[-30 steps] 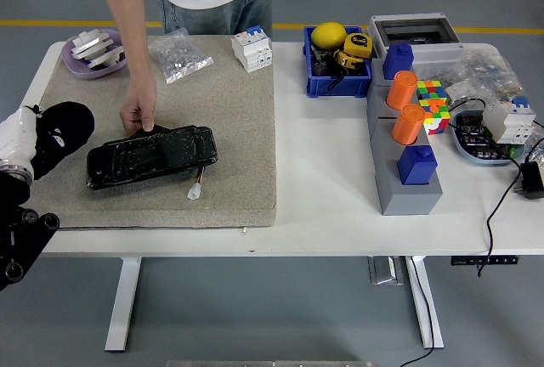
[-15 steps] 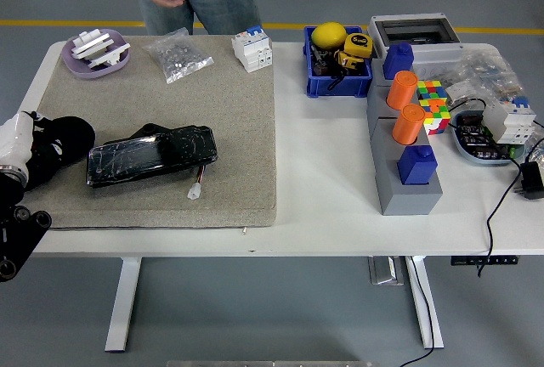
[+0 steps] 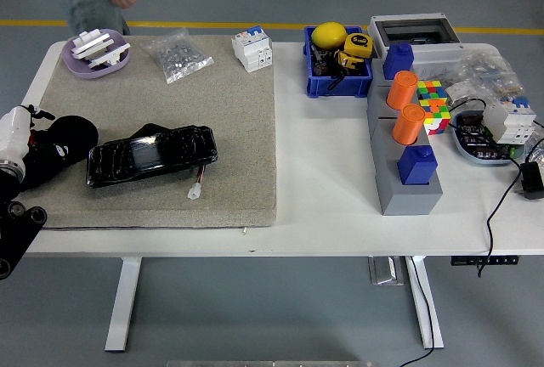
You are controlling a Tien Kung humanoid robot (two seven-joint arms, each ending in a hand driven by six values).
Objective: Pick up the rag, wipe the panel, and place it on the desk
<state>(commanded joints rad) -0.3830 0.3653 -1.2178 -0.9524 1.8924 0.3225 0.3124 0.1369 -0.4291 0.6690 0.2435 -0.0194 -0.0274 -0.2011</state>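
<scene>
beside the black panel, left hand fingers' state can't be told

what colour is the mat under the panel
Beige-grey, a speckled felt-like mat beneath the black panel; the head view shows it.

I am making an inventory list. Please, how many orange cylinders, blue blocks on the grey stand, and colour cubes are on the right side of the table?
Orange cylinders: 2
Blue blocks on the grey stand: 2
Colour cubes: 2
Total: 6
</scene>
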